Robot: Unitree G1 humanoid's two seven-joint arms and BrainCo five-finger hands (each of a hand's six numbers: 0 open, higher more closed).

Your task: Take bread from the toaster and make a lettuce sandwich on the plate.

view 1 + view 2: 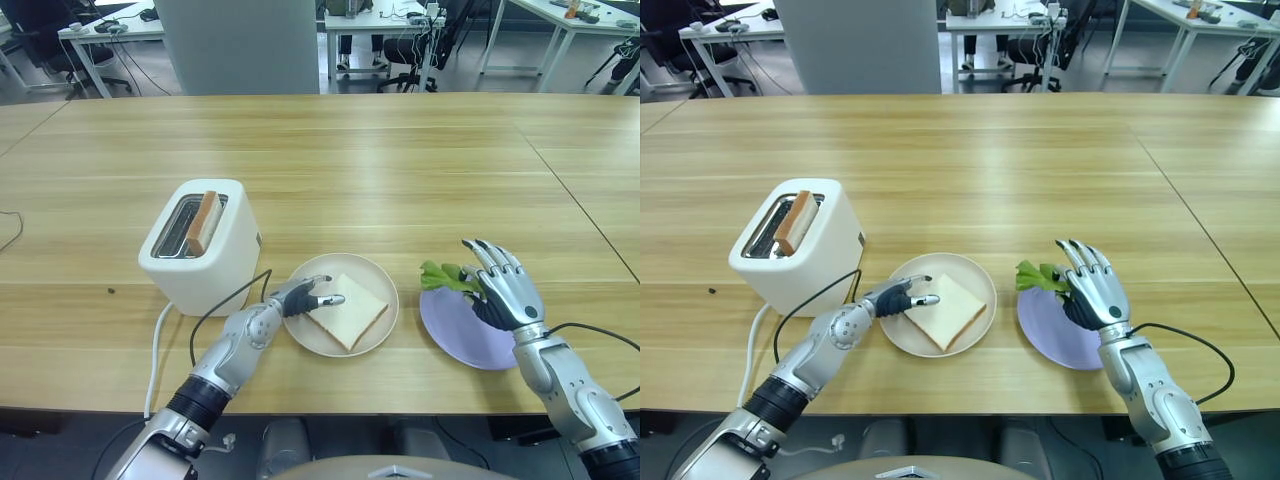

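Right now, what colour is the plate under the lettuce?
Light purple plate, best seen in left eye view.

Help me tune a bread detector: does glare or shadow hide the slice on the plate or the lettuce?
Left eye view: even light, no glare on the slice; the left hand overlaps its left corner. Right eye view: the lettuce is plainly lit but partly behind the right hand; only soft shadows fall on the table.
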